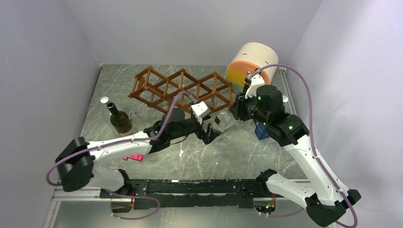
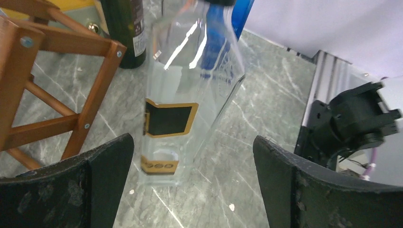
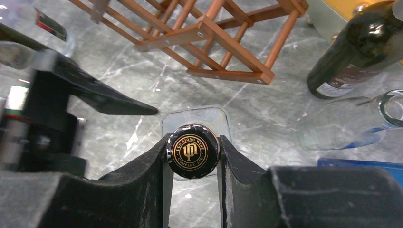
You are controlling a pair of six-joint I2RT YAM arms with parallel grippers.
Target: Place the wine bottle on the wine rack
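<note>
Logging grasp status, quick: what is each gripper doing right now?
Left gripper: open, holding nothing; the clear bottle is just ahead of its fingertips.
Right gripper: closed on that bottle's cap.

We see the wine rack point(image 2: 14, 85) as smooth, satin, reddish-brown wood with small metal screws. The clear bottle point(image 2: 190, 71) is glossy glass, and its cap point(image 3: 192, 151) is shiny black with gold print. The left fingers point(image 2: 76, 190) look matt black and scuffed. The table point(image 1: 237, 152) is smooth, grey and marble-like.
</note>
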